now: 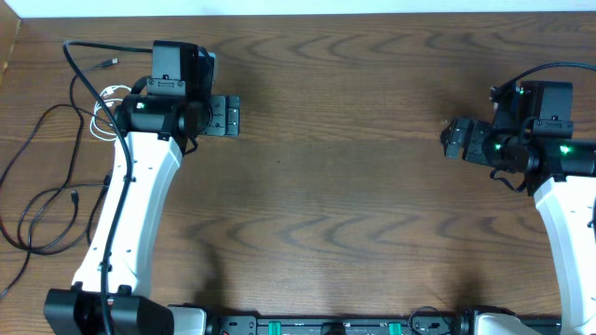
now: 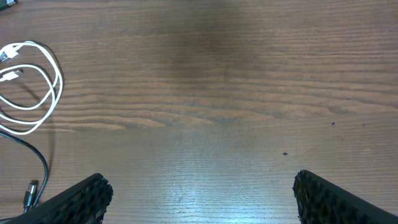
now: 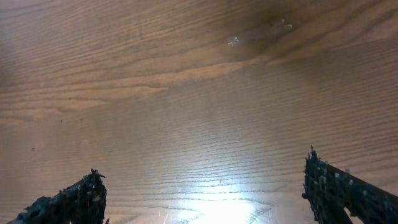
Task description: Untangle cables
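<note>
A white cable (image 1: pixel 99 119) lies coiled at the far left of the table, partly under my left arm. In the left wrist view the white cable (image 2: pixel 37 81) shows as loose loops at the upper left. Thin black cables (image 1: pixel 31 140) sprawl in open loops to its left, one plug end (image 1: pixel 73 194) lying on the wood. One black cable (image 2: pixel 38 157) runs beneath the white coil to a plug (image 2: pixel 30 194). My left gripper (image 1: pixel 226 116) is open over bare wood, right of the cables. My right gripper (image 1: pixel 450 138) is open at the far right, with no cable in its view.
The wooden table (image 1: pixel 326 186) runs between the two arms. Its far edge meets a white wall at the top. A thick black robot cable (image 1: pixel 88 93) drapes along my left arm. The arm bases stand at the near edge.
</note>
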{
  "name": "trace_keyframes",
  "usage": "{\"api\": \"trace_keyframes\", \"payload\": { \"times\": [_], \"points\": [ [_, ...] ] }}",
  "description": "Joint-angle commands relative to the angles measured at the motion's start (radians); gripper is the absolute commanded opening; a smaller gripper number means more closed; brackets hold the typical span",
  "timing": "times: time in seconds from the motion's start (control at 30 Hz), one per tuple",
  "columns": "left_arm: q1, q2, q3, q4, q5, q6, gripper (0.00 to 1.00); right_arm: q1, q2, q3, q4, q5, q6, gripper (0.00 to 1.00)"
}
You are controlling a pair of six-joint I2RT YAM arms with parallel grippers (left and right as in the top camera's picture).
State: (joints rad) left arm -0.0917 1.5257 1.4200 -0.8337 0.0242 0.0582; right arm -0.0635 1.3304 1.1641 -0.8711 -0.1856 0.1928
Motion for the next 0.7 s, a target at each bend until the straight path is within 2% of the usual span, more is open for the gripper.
{"api": "trace_keyframes", "payload": {
  "times": [0.0, 0.2, 0.57, 0.67],
  "points": [
    [0.003, -0.060, -0.012, -0.003, 0.006, 0.016, 0.94, 0.000, -0.014, 0.005, -0.001, 0.003, -0.015, 0.99],
    [0.003, -0.175, -0.088, 0.049, 0.006, 0.017, 0.94, 0.000, -0.014, 0.005, -0.001, 0.003, -0.015, 0.99],
    [0.003, -0.430, -0.476, 0.516, 0.021, 0.016, 0.94, 0.000, -0.014, 0.005, -0.001, 0.003, -0.014, 0.99],
    [0.003, -0.512, -0.625, 0.714, 0.023, 0.016, 0.94, 0.000, -0.014, 0.005, -0.001, 0.003, -0.014, 0.99]
  ]
}}
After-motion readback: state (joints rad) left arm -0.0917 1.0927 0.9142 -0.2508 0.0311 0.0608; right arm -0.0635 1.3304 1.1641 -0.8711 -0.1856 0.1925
